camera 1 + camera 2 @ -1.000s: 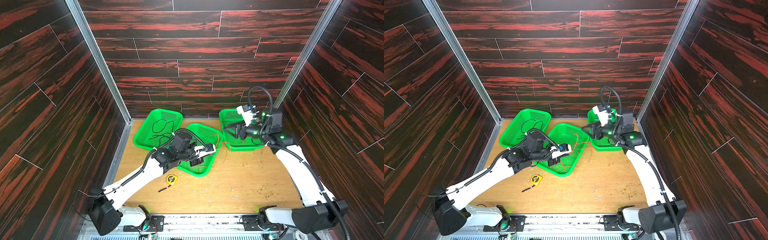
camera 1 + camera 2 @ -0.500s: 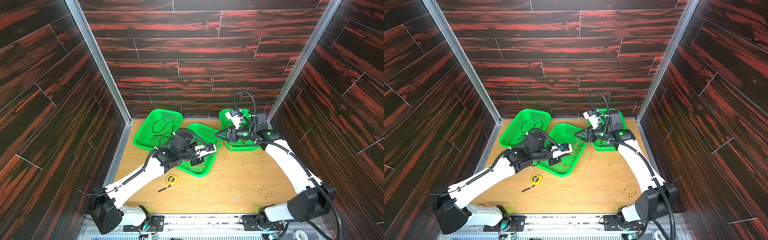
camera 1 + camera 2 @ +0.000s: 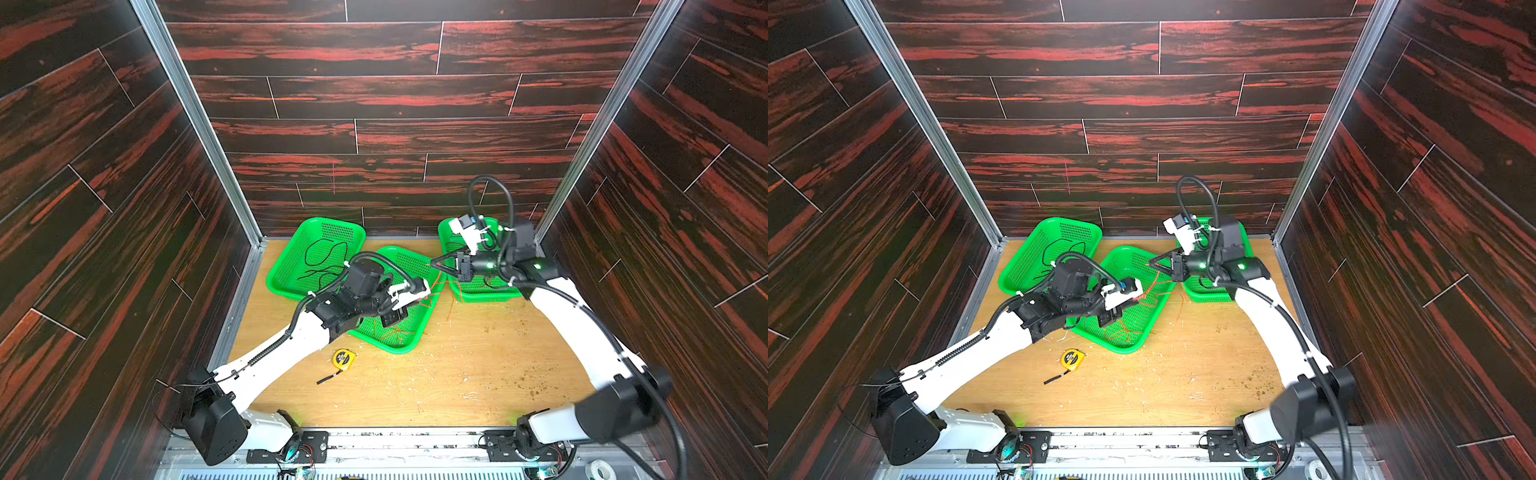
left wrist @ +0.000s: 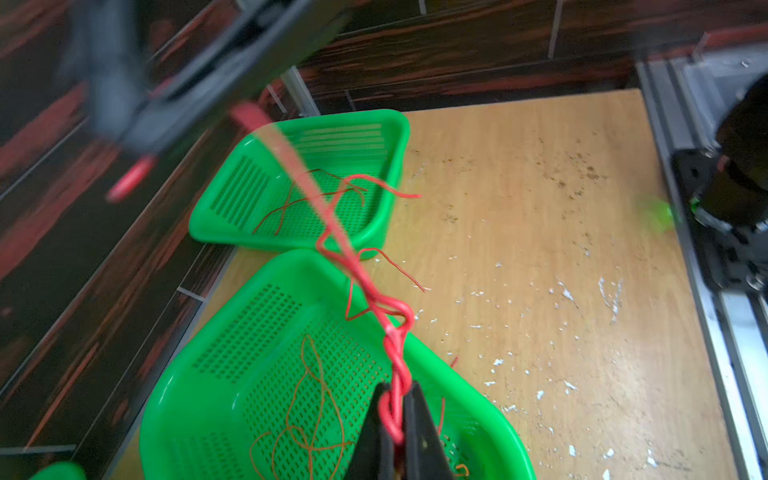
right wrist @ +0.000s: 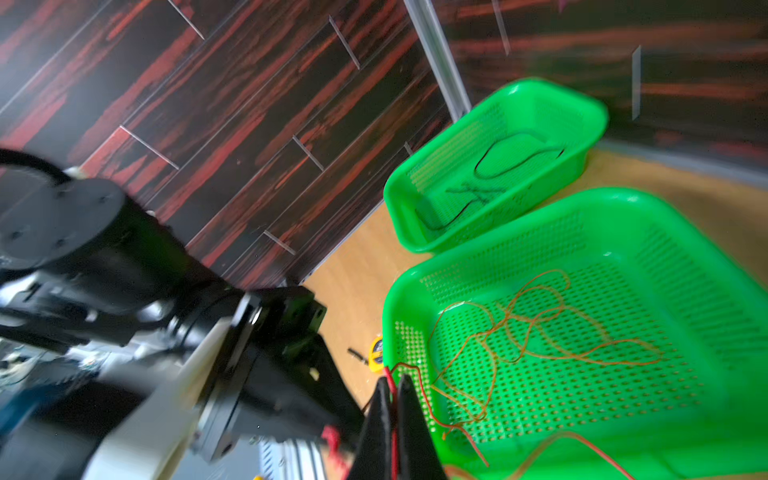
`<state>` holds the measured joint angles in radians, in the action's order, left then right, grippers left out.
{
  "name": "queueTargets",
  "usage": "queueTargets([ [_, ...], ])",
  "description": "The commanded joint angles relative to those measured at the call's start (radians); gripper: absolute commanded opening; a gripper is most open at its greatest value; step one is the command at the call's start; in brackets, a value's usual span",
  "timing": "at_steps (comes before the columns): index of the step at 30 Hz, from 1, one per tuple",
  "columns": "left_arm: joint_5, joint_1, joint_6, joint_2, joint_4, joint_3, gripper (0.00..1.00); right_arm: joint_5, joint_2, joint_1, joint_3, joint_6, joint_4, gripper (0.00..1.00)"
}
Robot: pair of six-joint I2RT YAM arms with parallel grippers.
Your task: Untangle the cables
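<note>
Surface: light wood counter [image 3: 478, 374], littered with pale flecks and dark crumbs. It's boxed in on three sides by dark wall panels [image 3: 374, 104] with red grain. There are aluminium posts [image 3: 195, 124] in the back corners and a metal rail [image 3: 415, 434] along the front edge.

Three green perforated baskets sit at the back:
- In the left basket [image 3: 277, 277] the black cable [image 5: 473, 193] lies in loose loops.
- The middle basket [image 3: 397, 350] sits at an angle just beside it, with the orange cable [image 5: 505, 318] loosely tangled on its floor.
- The right basket [image 3: 490, 297], by the back right corner, holds thin reddish strands [image 4: 291, 203]. Can't tell which cable they belong to.

The red cable [image 4: 397, 361] hangs in the air between the two tools, over the middle basket's right edge. The left tool [image 4: 398, 390] is clamped on a twisted, knotted stretch of it. The right tool [image 5: 393, 382] is pinched tight on the same cable further along. A free red end points toward the right basket.

In the way, in both top views:
- The left arm [image 3: 291, 345] covers the near-left part of the middle basket.
- The right arm [image 3: 582, 324] and its black hose [image 3: 471, 195] cover much of the right basket.

A yellow tape measure [image 3: 344, 358] sits on the counter just in front of the middle basket, with a short black stick [image 3: 330, 378] just beside it. The tape measure has a round label, but the print is too small to read.
</note>
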<state>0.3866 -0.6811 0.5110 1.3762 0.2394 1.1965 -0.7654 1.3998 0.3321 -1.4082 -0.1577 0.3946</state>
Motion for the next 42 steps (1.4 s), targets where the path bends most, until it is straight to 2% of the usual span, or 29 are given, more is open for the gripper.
queueTargets([
  [1,-0.043,0.044,-0.110,0.001,-0.131,-0.006,0.00,-0.018,-0.122,0.012,0.059,-0.048,-0.055,0.00],
  [4,-0.073,0.067,-0.165,0.002,-0.174,-0.011,0.00,0.001,-0.201,0.012,0.137,-0.071,-0.100,0.00],
  [9,-0.137,0.074,-0.232,0.039,-0.194,0.031,0.00,-0.061,-0.297,0.024,0.262,-0.106,-0.191,0.00],
  [11,-0.152,0.074,-0.267,0.051,-0.216,0.045,0.00,-0.049,-0.315,0.045,0.307,-0.101,-0.206,0.00],
  [14,-0.168,0.077,-0.323,0.049,-0.282,0.050,0.00,-0.001,-0.305,0.048,0.375,-0.079,-0.185,0.00],
  [19,-0.173,0.083,-0.382,0.047,-0.310,0.091,0.00,0.065,-0.293,0.048,0.493,-0.093,-0.262,0.00],
  [23,-0.152,0.083,-0.414,0.032,-0.356,0.087,0.00,0.143,-0.253,0.044,0.492,-0.068,-0.241,0.00],
  [26,-0.058,0.083,-0.410,0.022,-0.363,0.090,0.00,0.242,-0.200,0.032,0.472,-0.059,-0.211,0.00],
  [28,0.045,0.083,-0.401,0.022,-0.340,0.099,0.00,0.309,-0.169,0.008,0.472,-0.087,-0.233,0.00],
  [30,0.102,0.082,-0.392,0.013,-0.316,0.096,0.00,0.358,-0.139,-0.027,0.470,-0.125,-0.249,0.00],
  [36,0.170,0.083,-0.374,-0.022,-0.300,0.063,0.00,0.379,-0.029,-0.054,0.392,-0.125,-0.211,0.00],
  [39,0.141,0.083,-0.336,-0.023,-0.267,0.061,0.00,0.352,-0.020,-0.054,0.370,-0.112,-0.189,0.10],
  [42,0.094,0.083,-0.269,-0.031,-0.215,0.060,0.00,0.389,-0.098,-0.056,0.410,-0.084,-0.193,0.27],
])
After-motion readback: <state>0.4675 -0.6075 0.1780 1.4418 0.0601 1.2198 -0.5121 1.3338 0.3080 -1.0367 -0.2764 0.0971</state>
